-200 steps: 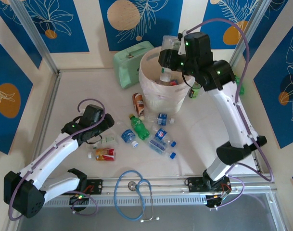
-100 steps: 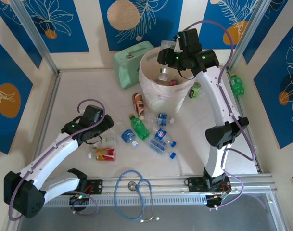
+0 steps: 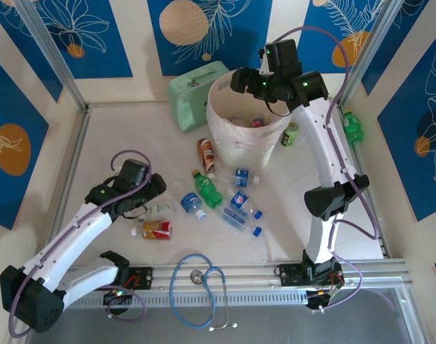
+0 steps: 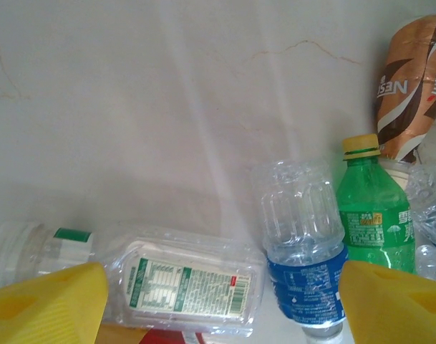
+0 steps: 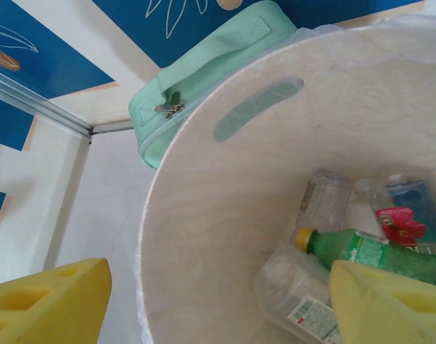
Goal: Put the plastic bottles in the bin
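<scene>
The left gripper is held open and empty over a clear labelled bottle and a blue-labelled bottle; several more bottles are seen lying on the table, so much is judged undone. A green soda bottle and some clear ones are seen inside the bin, above which the right gripper is spread open, holding nothing
</scene>
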